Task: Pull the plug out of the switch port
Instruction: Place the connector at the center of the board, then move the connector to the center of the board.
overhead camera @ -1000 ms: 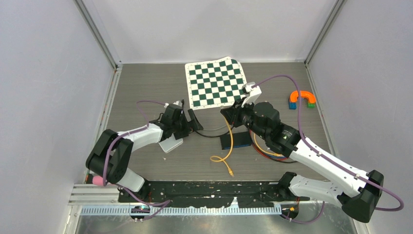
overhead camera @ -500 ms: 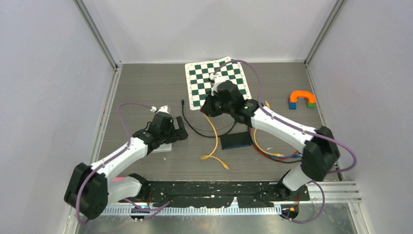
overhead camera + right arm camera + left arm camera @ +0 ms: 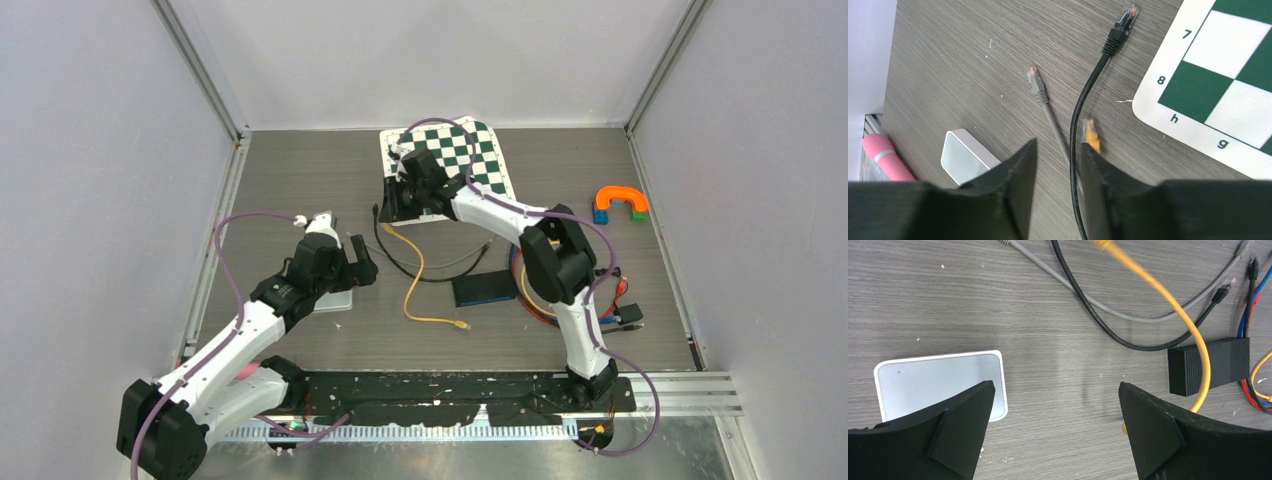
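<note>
A black ribbed switch box (image 3: 485, 288) lies mid-table, and it also shows in the left wrist view (image 3: 1208, 365). Blue and red cables (image 3: 1248, 322) run to its right side. A loose yellow cable (image 3: 413, 280) lies left of it. One yellow plug (image 3: 1091, 136) rests beside my right gripper's fingertip. My right gripper (image 3: 1058, 145) is narrowly open near the chessboard's corner, and a loose black cable (image 3: 1083, 105) lies beyond its fingertips. My left gripper (image 3: 1056, 386) is wide open and empty, above bare table beside a white box (image 3: 940, 385).
A grey cable with a free plug (image 3: 1035, 85) and the black cable's plug (image 3: 1120, 27) lie on the table. A green-and-white chessboard mat (image 3: 470, 150) lies at the back. Coloured blocks (image 3: 620, 203) sit at the right. A pink object (image 3: 885, 157) lies near the left arm's base.
</note>
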Available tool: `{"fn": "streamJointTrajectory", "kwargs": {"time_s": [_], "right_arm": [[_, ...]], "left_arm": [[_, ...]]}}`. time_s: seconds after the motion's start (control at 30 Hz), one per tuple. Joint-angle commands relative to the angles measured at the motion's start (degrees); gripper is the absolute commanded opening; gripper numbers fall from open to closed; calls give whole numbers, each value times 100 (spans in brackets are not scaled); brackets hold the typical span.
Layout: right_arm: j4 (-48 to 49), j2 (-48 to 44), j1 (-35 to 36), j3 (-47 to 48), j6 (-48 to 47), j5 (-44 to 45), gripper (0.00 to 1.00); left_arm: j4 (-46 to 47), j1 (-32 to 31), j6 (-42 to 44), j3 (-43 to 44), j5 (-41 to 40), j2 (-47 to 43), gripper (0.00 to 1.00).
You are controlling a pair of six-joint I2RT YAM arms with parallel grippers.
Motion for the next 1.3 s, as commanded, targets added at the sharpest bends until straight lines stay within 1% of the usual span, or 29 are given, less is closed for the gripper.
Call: {"fn": "streamJointTrajectory", "kwargs": {"time_s": [0.0,0.03,0.1,0.13,0.3,0.43,0.5,0.63,0.7,1.0,1.07,1.13,1.27], "right_arm": [[-409,-24,-76,571,-210,-402,49],[-435,-168,-115,439,-284,-367,53],[-476,-458,-204,113,-460,-269,56],[-473,-579,-239,-44,-540,-222,57],[-334,-1439,-349,-1451,-841,-74,57],[-230,-1789,-356,-2219,-985,149,57],[-168,-1822,-354,-2444,-1040,39,57],[-66,-1560,-339,-2555,-993,-455,57],[20,-1396,-328,-2568,-855,-566,57],[142,-962,0,-2627,-464,-558,58],[260,-977,89,-2765,-244,-515,58],[558,-1021,197,-2961,201,-521,57],[1019,-1084,437,-3157,800,-365,57]], "left_arm": [[-149,-16,90,17,-180,-96,100],[-168,-16,102,20,-212,-106,100],[-195,-16,128,38,-268,-99,100],[-206,-16,144,56,-287,-95,100],[-271,-16,255,163,-318,26,99],[-304,-16,331,222,-272,154,100],[-321,-16,357,241,-272,207,100],[-315,-16,364,233,-251,286,100],[-366,-16,368,273,-249,306,100],[-451,-16,362,293,-317,255,100],[-470,-16,377,317,-337,297,100],[-511,-16,385,349,-346,341,100],[-582,-16,385,406,-370,395,100]]}}
